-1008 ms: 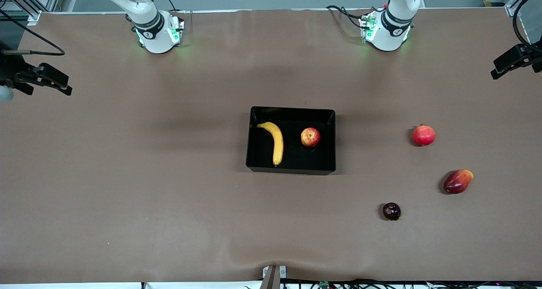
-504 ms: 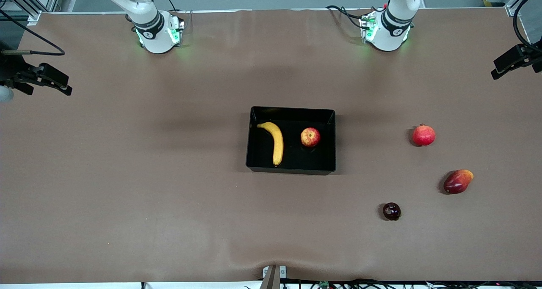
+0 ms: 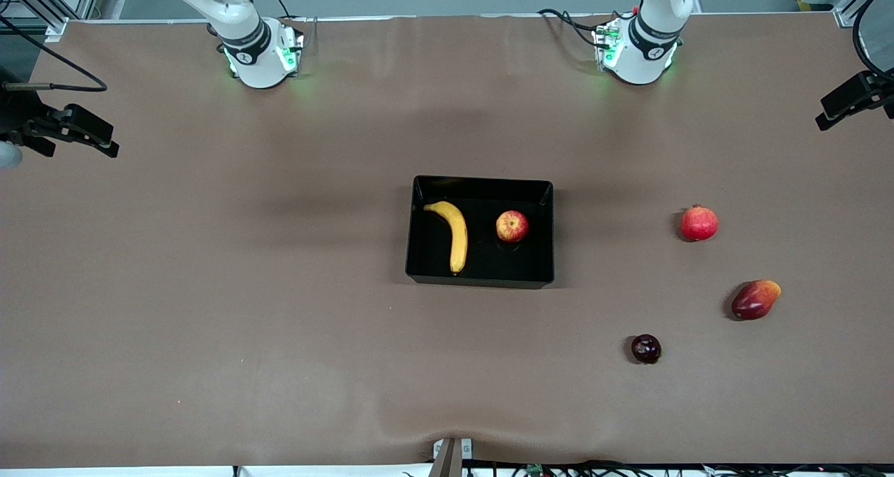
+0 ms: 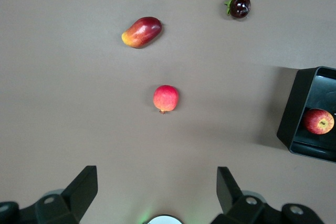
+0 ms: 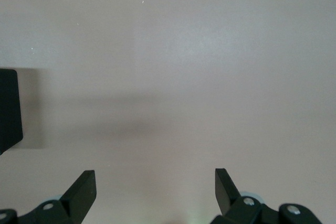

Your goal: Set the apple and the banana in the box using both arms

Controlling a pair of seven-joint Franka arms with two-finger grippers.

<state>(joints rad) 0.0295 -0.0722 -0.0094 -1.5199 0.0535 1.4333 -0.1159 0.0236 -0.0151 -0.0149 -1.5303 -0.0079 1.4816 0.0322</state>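
Both fruits lie in the box (image 3: 480, 184) at the middle of the table (image 3: 209, 288): the banana (image 3: 455, 234) runs lengthwise toward the right arm's end, the apple (image 3: 512, 226) sits apart from it toward the left arm's end (room enough that neither crowds the other). The task looks done. The left gripper (image 4: 157, 190) hangs over bare table near the pomegranate (image 4: 166, 98), jaws wide open and empty; the right gripper (image 5: 156, 190) hangs likewise, empty. Both arms wait.
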